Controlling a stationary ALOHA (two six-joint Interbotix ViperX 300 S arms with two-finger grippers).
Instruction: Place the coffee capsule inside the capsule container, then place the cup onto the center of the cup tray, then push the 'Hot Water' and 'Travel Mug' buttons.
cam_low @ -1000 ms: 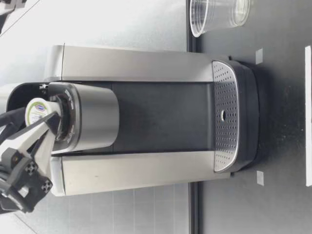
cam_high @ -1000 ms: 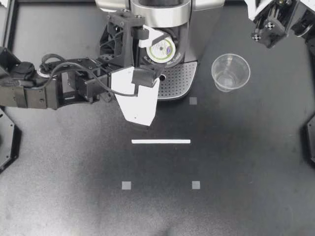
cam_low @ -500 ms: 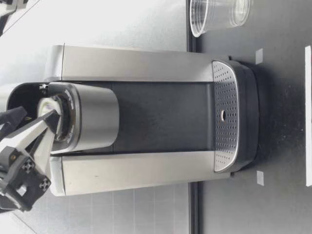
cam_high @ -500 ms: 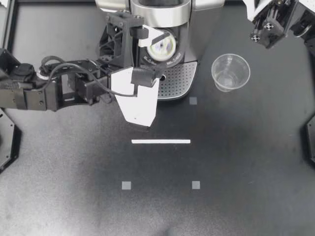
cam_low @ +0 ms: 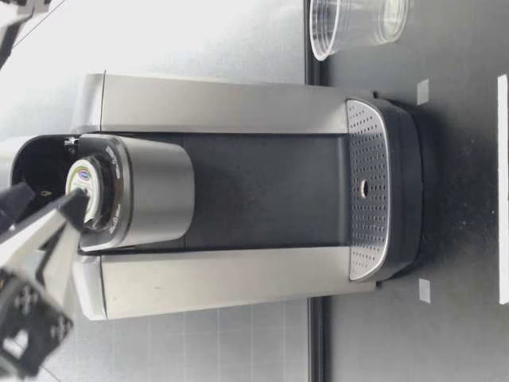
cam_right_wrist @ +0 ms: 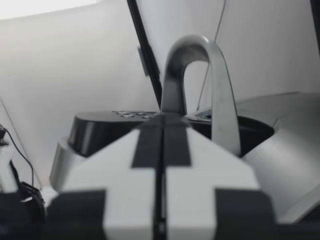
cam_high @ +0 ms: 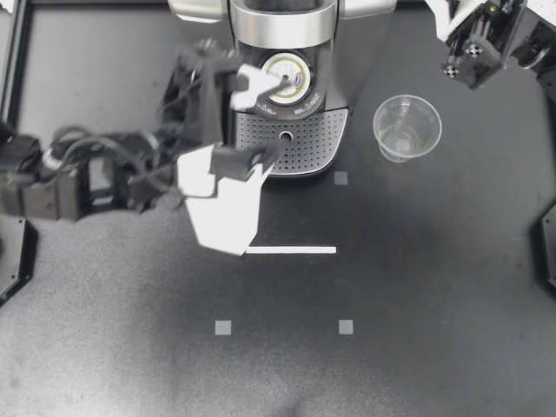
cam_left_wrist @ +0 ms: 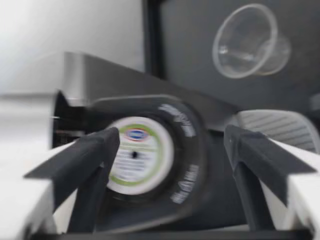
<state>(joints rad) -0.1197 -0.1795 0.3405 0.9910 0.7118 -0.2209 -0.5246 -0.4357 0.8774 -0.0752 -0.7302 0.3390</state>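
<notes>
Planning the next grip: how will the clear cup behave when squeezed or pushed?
The cup looks thin and clear, so it is probably light and easily crushed. It stands upright, empty, narrower at the base; a push may tip it.

The left gripper (cam_high: 274, 117) hangs spread before the coffee machine (cam_high: 282, 22), over one side of the cup tray (cam_high: 306, 149); the cup (cam_high: 407, 128) stands near the tray, bare table (cam_high: 434, 287) around it; the right gripper (cam_high: 460, 61) is well apart.
</notes>
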